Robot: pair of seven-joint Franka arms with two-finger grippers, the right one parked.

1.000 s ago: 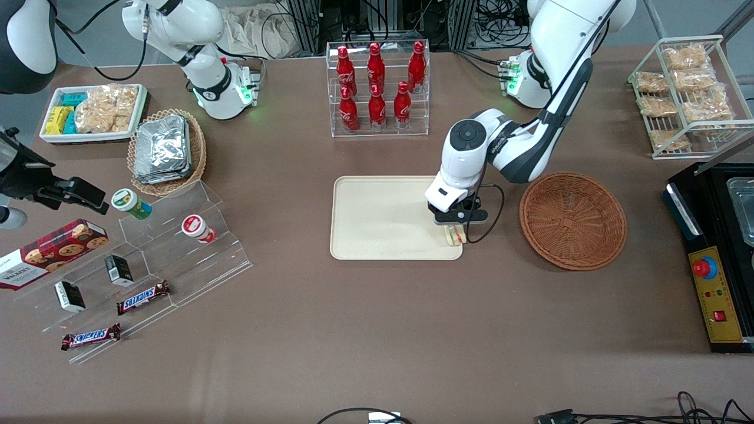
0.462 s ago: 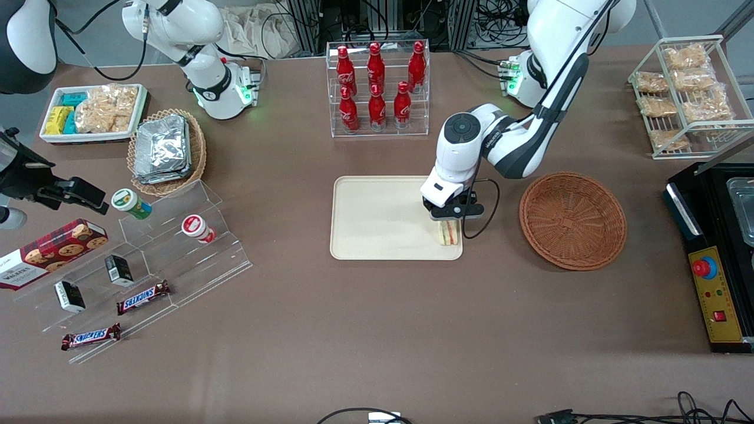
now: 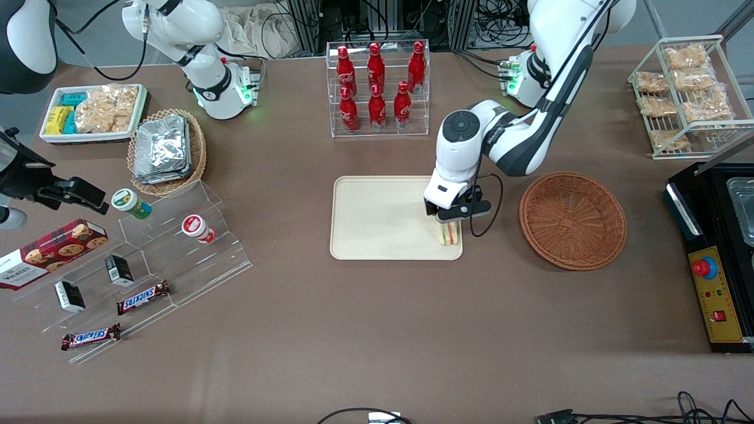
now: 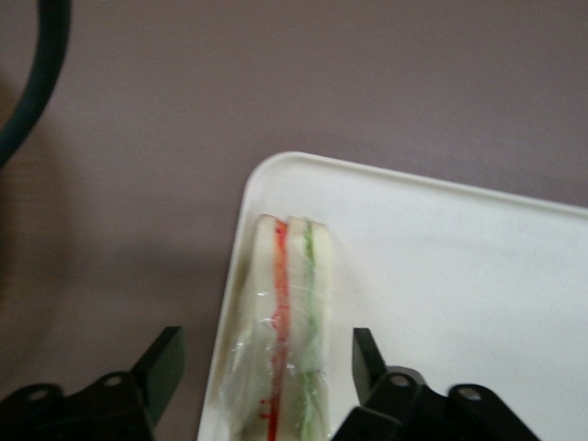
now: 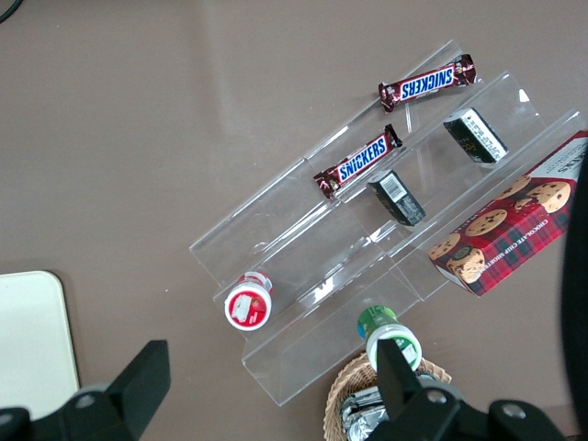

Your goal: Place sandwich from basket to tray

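Note:
The sandwich [image 3: 449, 234], a wrapped white wedge with red and green filling lines, lies in the corner of the cream tray [image 3: 377, 218] nearest the basket and the front camera. In the left wrist view the sandwich [image 4: 285, 322] rests just inside the tray's rim [image 4: 241, 234]. My left gripper [image 3: 450, 222] is directly above it and open, and in the left wrist view the gripper [image 4: 266, 347] has a black finger on each side of the wedge with a gap on both sides. The reddish-brown basket [image 3: 572, 220] stands beside the tray, toward the working arm's end, with nothing in it.
A clear rack of red bottles [image 3: 377, 88] stands farther from the front camera than the tray. A black control box [image 3: 716, 282] and a wire rack of snack bags [image 3: 686, 94] are at the working arm's end. A clear stepped shelf with snacks [image 3: 147, 259] lies toward the parked arm's end.
The gripper carried the sandwich a little farther onto the tray's corner. The sandwich now lies still on the tray and the fingers stand apart from it.

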